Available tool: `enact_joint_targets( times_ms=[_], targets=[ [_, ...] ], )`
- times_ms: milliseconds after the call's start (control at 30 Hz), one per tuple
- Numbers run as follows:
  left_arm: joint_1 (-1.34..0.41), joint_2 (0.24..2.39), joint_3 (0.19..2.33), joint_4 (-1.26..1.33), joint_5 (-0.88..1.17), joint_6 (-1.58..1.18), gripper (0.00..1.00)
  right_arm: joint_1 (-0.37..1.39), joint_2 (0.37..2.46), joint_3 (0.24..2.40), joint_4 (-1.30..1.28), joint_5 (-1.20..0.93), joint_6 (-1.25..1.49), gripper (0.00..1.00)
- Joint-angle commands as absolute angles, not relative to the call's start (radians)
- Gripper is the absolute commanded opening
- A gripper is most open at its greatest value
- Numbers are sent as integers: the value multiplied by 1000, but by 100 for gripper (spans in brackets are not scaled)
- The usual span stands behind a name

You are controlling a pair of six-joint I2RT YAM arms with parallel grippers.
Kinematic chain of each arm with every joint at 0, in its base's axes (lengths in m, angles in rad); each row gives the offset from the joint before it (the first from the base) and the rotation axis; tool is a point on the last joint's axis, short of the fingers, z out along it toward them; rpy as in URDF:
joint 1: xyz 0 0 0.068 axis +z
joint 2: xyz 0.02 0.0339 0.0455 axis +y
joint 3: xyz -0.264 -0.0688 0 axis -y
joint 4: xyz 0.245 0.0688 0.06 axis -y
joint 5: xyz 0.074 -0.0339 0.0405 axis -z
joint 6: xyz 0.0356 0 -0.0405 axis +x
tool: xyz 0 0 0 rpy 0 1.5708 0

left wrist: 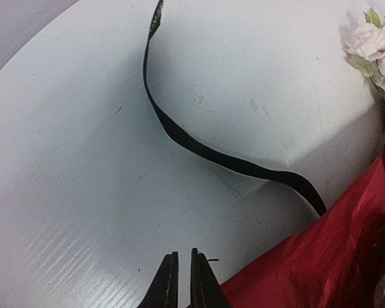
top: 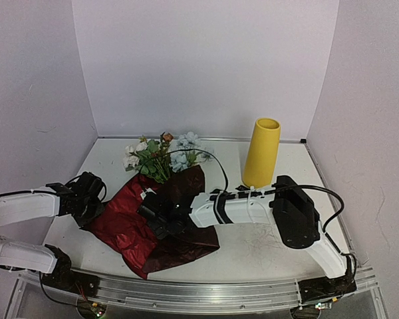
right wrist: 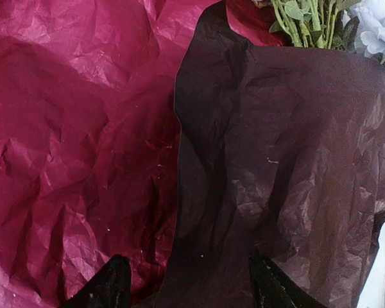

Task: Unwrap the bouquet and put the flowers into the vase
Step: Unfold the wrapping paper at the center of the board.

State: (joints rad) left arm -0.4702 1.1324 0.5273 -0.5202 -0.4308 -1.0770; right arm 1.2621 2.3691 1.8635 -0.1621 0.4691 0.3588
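- Lying unwrapped near the middle of the table (top: 253,249), the bouquet (top: 161,199) has its red paper (top: 123,229) spread flat and a dark sheet (right wrist: 276,160) folded over it.
- The flowers (top: 163,154) rest on the wrap with their heads fanned out at its 12 o'clock edge; green stems run back under the dark sheet.
- The black ribbon (left wrist: 199,149) trails loose over the bare table, one end meeting the red paper, so the untying looks done.
- The right gripper (right wrist: 187,260) hovers over the dark sheet with its fingers spread wide, only paper showing between them.
- The left gripper (left wrist: 183,253) sits at the wrap's 9 o'clock edge, fingers slightly apart and nothing visibly between them.
- The vase (top: 262,153) stands upright at about 2 o'clock from the bouquet, apart from it, with no stems inside.
- My read: the unwrapping is mostly done. What remains is freeing the stems from the dark sheet, lifting the flowers and setting them in the vase.
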Motion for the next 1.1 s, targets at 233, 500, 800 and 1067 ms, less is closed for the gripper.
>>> enact_joint_targets(
  times_ms=[233, 500, 800, 1067],
  targets=[
    [-465, 1134, 668, -503, -318, -862, 60, 1264, 2400, 1934, -205, 514, 359, 5],
    [-465, 1182, 695, -494, -270, -775, 72, 1263, 2246, 1836, -174, 570, 386, 0],
    [-465, 1183, 775, -495, -159, -677, 81, 1242, 1970, 1604, -138, 694, 401, 0],
    [-471, 1192, 863, -493, -19, -600, 84, 1148, 1767, 1368, -129, 674, 447, 0]
  ],
)
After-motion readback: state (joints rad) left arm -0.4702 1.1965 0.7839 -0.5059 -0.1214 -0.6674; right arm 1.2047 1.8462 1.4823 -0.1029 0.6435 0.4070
